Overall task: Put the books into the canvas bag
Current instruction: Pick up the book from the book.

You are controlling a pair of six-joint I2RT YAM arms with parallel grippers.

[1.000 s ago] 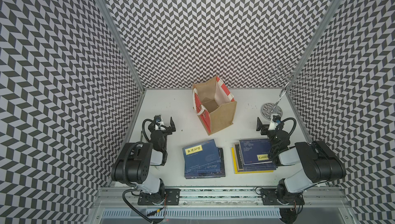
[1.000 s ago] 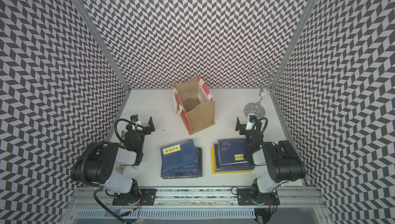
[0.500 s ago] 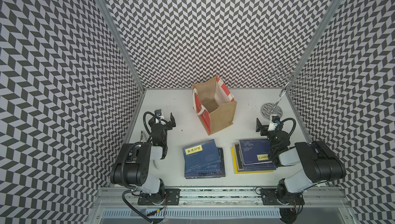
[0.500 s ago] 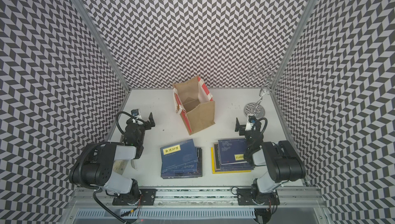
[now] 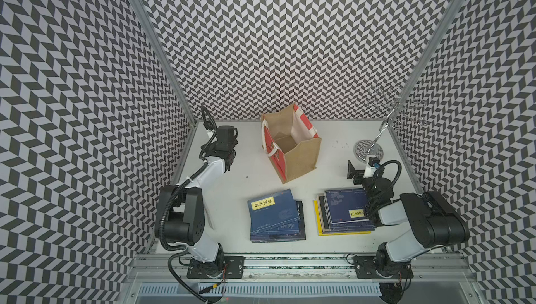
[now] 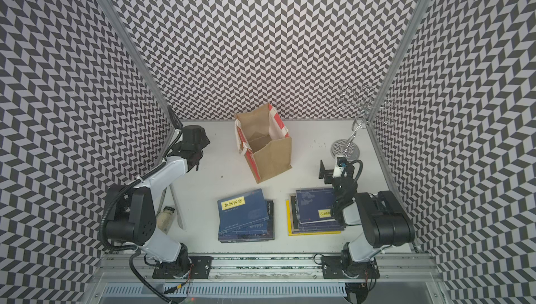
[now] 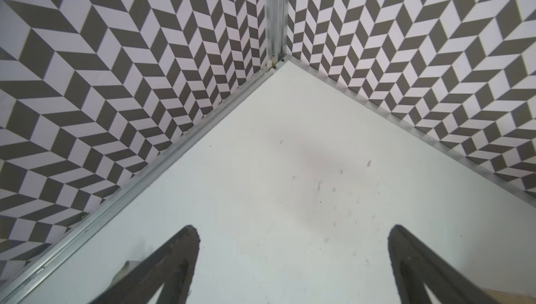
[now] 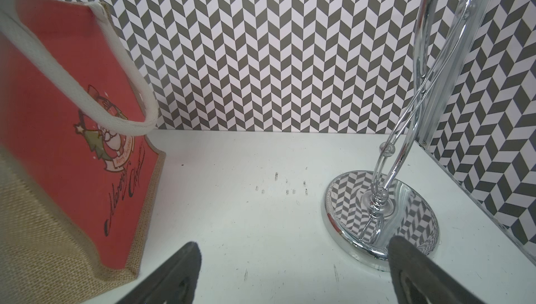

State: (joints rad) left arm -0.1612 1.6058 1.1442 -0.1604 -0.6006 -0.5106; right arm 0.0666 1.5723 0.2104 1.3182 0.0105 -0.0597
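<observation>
My left arm (image 5: 208,172) has swung out to the bench's (image 5: 240,172) far corner; both jaws stand spread, empty. Books (image 5: 275,215) lie in two stacks near me, canvas bag (image 5: 298,154) upright behind them, apart.

Three walls (image 5: 284,41) papered in a grey-and-white chevron pattern enclose a white counter (image 5: 246,172), scuffed with small dark marks, with metal posts (image 5: 156,38) at the corners.
</observation>
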